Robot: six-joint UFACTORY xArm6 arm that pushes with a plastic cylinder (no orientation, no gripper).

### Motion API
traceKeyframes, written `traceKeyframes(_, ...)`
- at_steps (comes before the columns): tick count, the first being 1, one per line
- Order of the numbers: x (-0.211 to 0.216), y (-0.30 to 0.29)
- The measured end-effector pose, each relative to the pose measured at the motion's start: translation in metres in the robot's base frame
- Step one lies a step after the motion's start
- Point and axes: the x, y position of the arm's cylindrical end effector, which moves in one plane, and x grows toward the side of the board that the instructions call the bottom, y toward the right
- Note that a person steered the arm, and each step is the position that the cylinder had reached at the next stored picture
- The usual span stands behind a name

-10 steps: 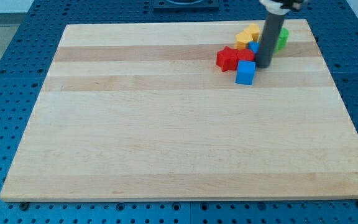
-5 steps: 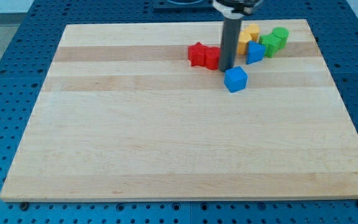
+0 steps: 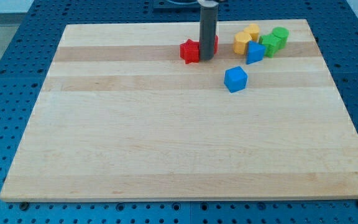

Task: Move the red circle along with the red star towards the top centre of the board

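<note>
**Rod upright against the red pair near the top edge**

The dark rod comes down from the view's top, standing almost vertical, and my tip (image 3: pixel 206 59) meets the surface (image 3: pixel 166 143) a little to the right of the middle of its top edge. There is no gripper on this arm, so nothing opens or closes; the rod simply stands among the blocks. The red star (image 3: pixel 190 51) lies just left of my tip and seems to touch it. The red circle (image 3: pixel 215 43) is mostly hidden behind the rod, only a sliver showing at its right side. Towards the top right corner sit two yellow blocks (image 3: pixel 246 38), a blue block (image 3: pixel 255 52) and two green blocks (image 3: pixel 274 40), closely bunched. A blue cube (image 3: pixel 235 79) lies alone below them, apart from my tip
</note>
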Motion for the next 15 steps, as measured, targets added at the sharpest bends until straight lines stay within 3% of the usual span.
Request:
traceKeyframes(3, 0.011, 0.001)
traceKeyframes(4, 0.068, 0.007)
traceKeyframes(5, 0.069, -0.025)
traceKeyframes(6, 0.067, -0.047)
traceKeyframes(8, 0.002, -0.059)
traceKeyframes(9, -0.004, -0.059)
traceKeyframes(10, 0.007, -0.059)
traceKeyframes(12, 0.090, -0.058)
traceKeyframes(15, 0.037, -0.023)
